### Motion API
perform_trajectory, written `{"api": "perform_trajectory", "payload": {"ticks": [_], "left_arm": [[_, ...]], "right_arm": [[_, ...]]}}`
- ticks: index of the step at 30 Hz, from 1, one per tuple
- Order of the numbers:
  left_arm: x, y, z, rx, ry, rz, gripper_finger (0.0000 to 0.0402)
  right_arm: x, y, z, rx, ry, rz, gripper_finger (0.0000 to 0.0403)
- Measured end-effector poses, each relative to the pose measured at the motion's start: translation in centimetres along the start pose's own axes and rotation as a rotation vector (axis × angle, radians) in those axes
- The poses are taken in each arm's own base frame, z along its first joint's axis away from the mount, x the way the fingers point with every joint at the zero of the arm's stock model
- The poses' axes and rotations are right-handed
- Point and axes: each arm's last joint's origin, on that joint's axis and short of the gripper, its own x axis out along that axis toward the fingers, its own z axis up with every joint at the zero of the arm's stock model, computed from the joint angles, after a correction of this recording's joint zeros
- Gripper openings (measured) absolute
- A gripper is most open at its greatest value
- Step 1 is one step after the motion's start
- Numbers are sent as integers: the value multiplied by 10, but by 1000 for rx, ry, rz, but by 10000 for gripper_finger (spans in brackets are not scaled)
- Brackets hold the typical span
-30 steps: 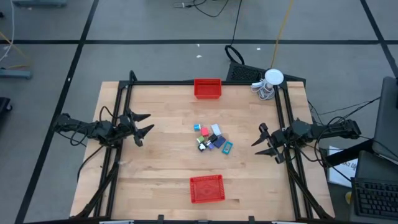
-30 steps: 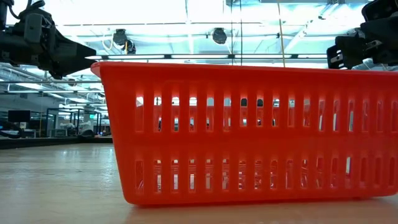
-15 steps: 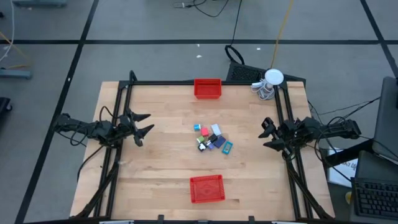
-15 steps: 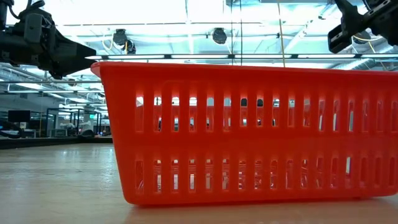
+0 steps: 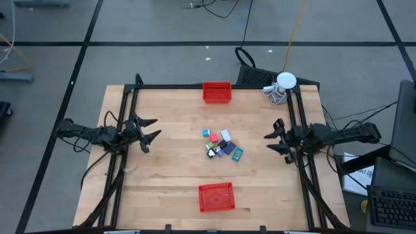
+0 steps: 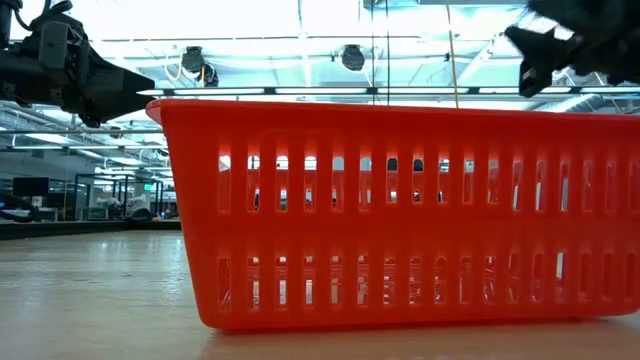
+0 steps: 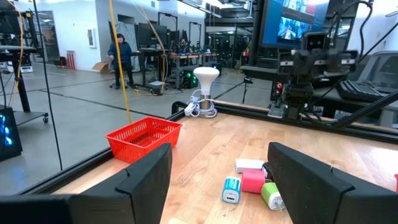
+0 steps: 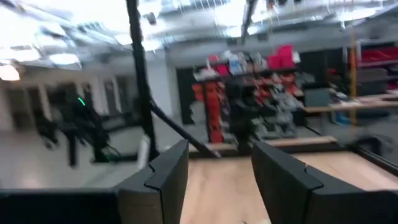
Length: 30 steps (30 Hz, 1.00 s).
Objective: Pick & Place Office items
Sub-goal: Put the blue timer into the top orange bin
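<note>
- Left gripper [image 5: 151, 130] sits at the left-centre of the high view, over the left edge of the wooden table [image 5: 169, 175], fingers spread apart and grasping nothing. In the left wrist view the same 2 dark fingers [image 7: 146, 180] stand wide at the bottom of the frame with wood and some of the office items beyond showing between them.
- Office items [image 5: 221, 144] lie in a tight cluster at the centre of the high view, resting on the table well apart from both grippers. Pink, teal, green, blue, white and dark pieces show; which ones touch cannot be told from above.
- In the left wrist view, at lower centre-right, a blue-and-white piece [image 7: 231, 190], a pink piece [image 7: 253, 180], a green piece [image 7: 270, 195] and a white piece [image 7: 250, 165] lie close together.
- Far red basket [image 5: 217, 91] sits at the upper centre of the high view against the table's back rail; it shows at centre-left of the left wrist view.
- Near red basket [image 5: 216, 197] sits at the lower centre of the high view and fills most of the low view.
- White round object [image 5: 286, 81] with a coiled cable stands at the upper right of the table.
- Right gripper [image 5: 274, 137] is at the right-centre of the high view, just inside the table's right rail, fingers parted and grasping nothing.
</note>
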Motion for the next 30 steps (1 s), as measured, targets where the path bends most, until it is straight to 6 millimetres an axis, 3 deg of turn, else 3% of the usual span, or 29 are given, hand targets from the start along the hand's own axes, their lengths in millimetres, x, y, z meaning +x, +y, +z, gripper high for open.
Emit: {"api": "perform_trajectory", "payload": {"ticks": [7, 10, 16, 19, 27, 30], "left_arm": [[0, 0, 0, 0, 0, 0, 269], [0, 0, 0, 0, 0, 0, 269], [0, 0, 0, 0, 0, 0, 269], [0, 0, 0, 0, 0, -1, 269], [0, 0, 0, 0, 0, -1, 269], [0, 0, 0, 0, 0, -1, 269]], "right_arm": [[17, -5, -18, 23, 122, -130, 201], [23, -7, -34, 29, 275, -169, 239], [54, -6, -46, 39, 576, -243, 303], [66, -5, -60, -44, 742, -304, 308], [104, -1, -84, -133, 903, -217, 290], [110, -2, -97, -138, 964, -226, 285]]}}
